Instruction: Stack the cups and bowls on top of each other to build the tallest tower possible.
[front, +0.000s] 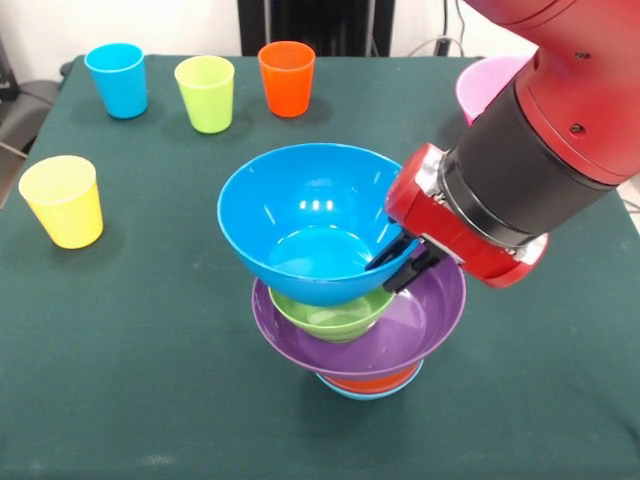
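A: Where does the tower (355, 330) stand now?

B: Near the middle of the green table (120, 380). From the bottom: a light-blue bowl (350, 390), an orange bowl (375, 381), the wide purple bowl (420, 320), a small green bowl (335, 315), and on top the deep blue bowl (305, 225), tilted with its open side toward the camera.

A: And the jaws?

B: The gripper (400, 262) is at the blue bowl's right rim, and the dark jaws look closed on that rim, one finger inside and one outside. So I judge the step to be seating this bowl on the green one.

A: How to do it well?

B: Level the bowl first, so its base sits square in the green bowl. Then open the jaws slowly and lift straight up, since a sideways pull would likely drag the rim and tip the stack.

A: What remains?

B: The pink bowl (485, 85) sits behind the arm, partly hidden. The blue cup (117, 80), lime cup (206, 93) and orange cup (287, 78) stand in a row at the far side, well apart from the tower, and the yellow cup (63, 201) stands alone at the left.
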